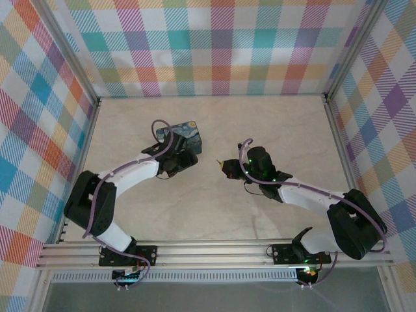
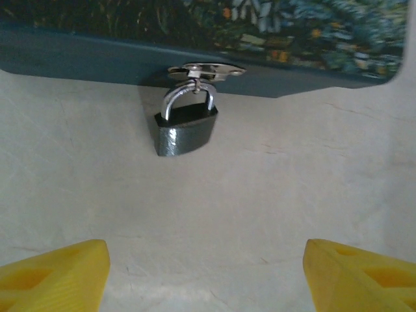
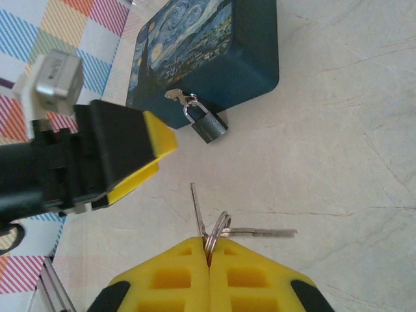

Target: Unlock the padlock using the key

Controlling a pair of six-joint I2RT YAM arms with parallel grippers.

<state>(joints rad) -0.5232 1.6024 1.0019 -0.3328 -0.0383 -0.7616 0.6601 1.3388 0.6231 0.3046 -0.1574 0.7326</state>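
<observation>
The padlock [image 2: 185, 130] is small and dark, and its silvery shackle hangs through the hasp [image 2: 205, 70] on the front of the blue swirl-painted box [image 2: 273, 39]. It rests on the table just ahead of my left gripper [image 2: 207, 273], which is open with nothing between its yellow fingers [image 2: 52, 273]. My right gripper [image 3: 209, 244] is shut on the key [image 3: 197, 207], pinched together with its ring [image 3: 218, 229]. The blade points toward the padlock [image 3: 209, 125], still well short of it. A second key [image 3: 266, 232] sticks out to the right.
The box [image 1: 184, 130] sits mid-table behind the left gripper [image 1: 177, 161]. The right gripper [image 1: 229, 168] faces it across a gap of bare table. In the right wrist view the left gripper's finger [image 3: 140, 156] is close on the left of the key. Plaid walls enclose the table.
</observation>
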